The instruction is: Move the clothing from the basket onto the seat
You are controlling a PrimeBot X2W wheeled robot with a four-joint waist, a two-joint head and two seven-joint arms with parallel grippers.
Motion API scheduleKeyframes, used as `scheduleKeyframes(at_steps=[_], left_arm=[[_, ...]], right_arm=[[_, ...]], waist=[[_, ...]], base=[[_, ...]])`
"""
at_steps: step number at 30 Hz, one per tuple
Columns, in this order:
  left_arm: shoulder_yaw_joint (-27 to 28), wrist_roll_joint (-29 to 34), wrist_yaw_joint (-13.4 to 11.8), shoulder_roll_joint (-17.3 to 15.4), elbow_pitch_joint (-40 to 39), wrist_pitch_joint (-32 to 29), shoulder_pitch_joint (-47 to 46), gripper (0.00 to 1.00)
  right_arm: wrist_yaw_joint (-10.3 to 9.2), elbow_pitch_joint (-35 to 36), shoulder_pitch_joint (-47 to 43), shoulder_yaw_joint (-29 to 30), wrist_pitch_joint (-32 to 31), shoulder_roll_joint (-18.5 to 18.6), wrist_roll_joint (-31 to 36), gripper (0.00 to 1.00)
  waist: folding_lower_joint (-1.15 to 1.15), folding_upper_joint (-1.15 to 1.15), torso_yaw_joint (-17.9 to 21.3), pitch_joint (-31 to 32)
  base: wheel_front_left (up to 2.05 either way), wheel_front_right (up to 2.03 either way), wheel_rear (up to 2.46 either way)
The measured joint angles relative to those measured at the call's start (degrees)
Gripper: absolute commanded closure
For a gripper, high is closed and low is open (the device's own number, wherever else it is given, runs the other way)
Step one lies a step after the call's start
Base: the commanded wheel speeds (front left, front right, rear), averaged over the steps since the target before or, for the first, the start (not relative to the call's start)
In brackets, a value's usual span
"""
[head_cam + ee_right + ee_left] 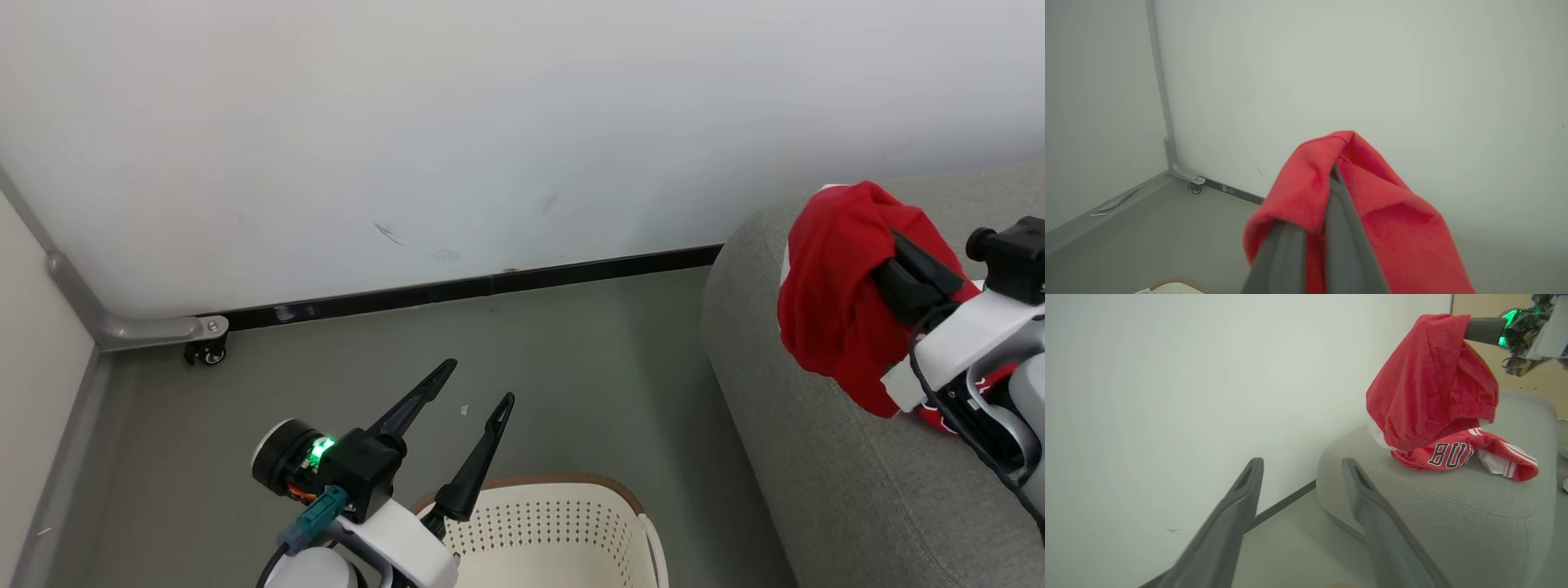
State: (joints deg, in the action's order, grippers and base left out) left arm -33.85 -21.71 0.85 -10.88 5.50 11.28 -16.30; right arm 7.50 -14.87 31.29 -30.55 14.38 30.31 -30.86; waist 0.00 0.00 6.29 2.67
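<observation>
Right gripper (1331,192): jaws pressed together on a fold of red cloth. The two dark fingers run up into the fabric, which drapes over both of them.
Red garment (1392,220): pinched near its top by the right gripper, it hangs down in a loose bunch. A ribbed hem and a strip of white lining show at its lower edge in the left wrist view (1425,384).
Garment relative to the gripper: the cloth wraps over the fingertips and falls below and to either side of them. In the head view (833,294) it hangs to the left of the pale right forearm.
Garment relative to the seat (816,490): it is held above the rounded end of the grey cushion. Its lowest folds reach the piece lying there, but I cannot tell whether they rest on it.
Lettered garment (1453,455): it lies crumpled on top of the seat, directly below the held one. It is red with white stripes and shows dark letters "BU" outlined in white.
Left gripper (478,380): jaws spread wide, with nothing between the fingers. It is well apart from both garments and points up over the grey floor (571,351).
Basket (571,483): it stands on the floor beside the end of the seat, just under the left gripper's wrist, cream with a brown rim.
White wall (490,122): behind everything, with a black skirting strip along its foot.
</observation>
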Motion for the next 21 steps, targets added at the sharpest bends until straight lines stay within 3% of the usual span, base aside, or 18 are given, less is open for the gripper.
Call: scheduleKeyframes(at_steps=[21], left_arm=[[-4.7,-1.0,3.4,3.6,-0.7,1.0,0.5,0.0]], right_arm=[[0.0,5.2,-14.7,15.4,0.0,1.3,3.3,1.0]], waist=[[0.0,0.0,6.4,0.1]], base=[[0.0,0.0,0.0]])
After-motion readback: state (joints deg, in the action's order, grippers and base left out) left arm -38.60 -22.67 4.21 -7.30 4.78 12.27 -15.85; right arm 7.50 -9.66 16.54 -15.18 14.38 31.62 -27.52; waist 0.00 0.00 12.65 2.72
